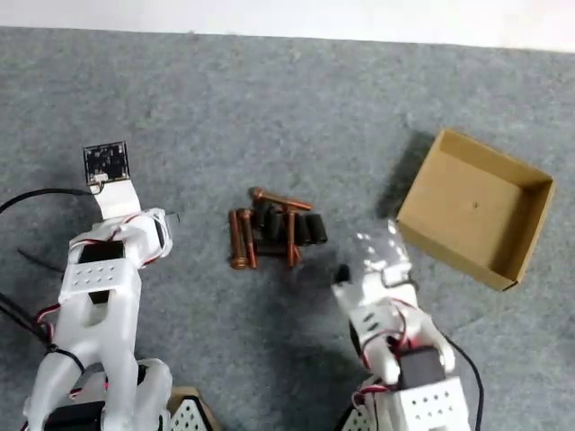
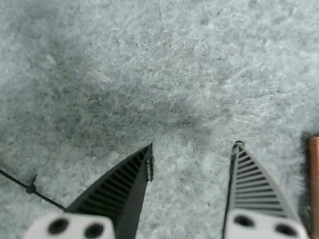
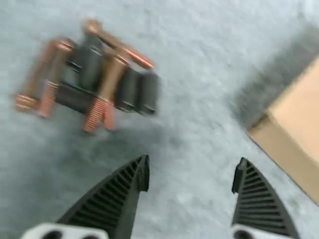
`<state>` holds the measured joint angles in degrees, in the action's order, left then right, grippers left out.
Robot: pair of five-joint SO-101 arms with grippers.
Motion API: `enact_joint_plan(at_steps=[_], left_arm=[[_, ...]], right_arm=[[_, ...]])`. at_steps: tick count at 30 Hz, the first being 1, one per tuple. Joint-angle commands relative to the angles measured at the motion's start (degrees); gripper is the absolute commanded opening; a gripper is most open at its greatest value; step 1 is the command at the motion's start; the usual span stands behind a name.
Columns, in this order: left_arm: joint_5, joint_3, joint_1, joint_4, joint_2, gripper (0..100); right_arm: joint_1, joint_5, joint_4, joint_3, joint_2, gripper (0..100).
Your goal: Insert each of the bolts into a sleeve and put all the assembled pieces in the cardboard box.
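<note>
From the left wrist, the left pincer (image 2: 192, 149) hangs wide open over grey mat (image 2: 149, 74) and grips nothing. One copper bolt (image 2: 313, 184) lies flat just outside one of its fingers. I'd say it hangs parted so that it can take a piece as soon as one is needed.

From the right wrist, the right pincer (image 3: 194, 164) is just as wide apart and just as empty-handed. A short way beyond its tips lie the bolts (image 3: 107, 84), thrown crosswise over a row of black sleeves (image 3: 134, 89), touching and overlapping them. The box (image 3: 294, 124) stands near, off to the other side of the tips. That puts this pincer between the supply and the goal, which looks deliberate to me.

From above, bolts and sleeves lie together between the two pincers, with each pincer near them. The box sits past the right pincer, on the side away from the bolts. Its mouth faces up, and I can see no piece in it. No bolt looks seated in a sleeve, so the job seems not yet begun. The overlapping pieces will likely need picking apart before either pincer can close cleanly on one.
</note>
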<state>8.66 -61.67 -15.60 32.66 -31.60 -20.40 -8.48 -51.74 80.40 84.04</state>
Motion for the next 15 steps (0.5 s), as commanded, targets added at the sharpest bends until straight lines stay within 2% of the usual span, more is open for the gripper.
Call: enact_joint_plan(at_steps=[1,8,15], left_arm=[[-0.1,0.4,-0.3,-1.2,0.0,23],[-0.1,0.6,-0.3,-1.2,0.0,23],[-0.1,0.3,-0.2,-2.7,0.0,23]], right_arm=[[-2.2,3.3,6.0,-15.5,-22.5,25.2],[-2.4,4.0,11.7,-34.8,-56.0,25.2],[-2.3,4.0,18.7,-40.1,-74.3,25.2]])
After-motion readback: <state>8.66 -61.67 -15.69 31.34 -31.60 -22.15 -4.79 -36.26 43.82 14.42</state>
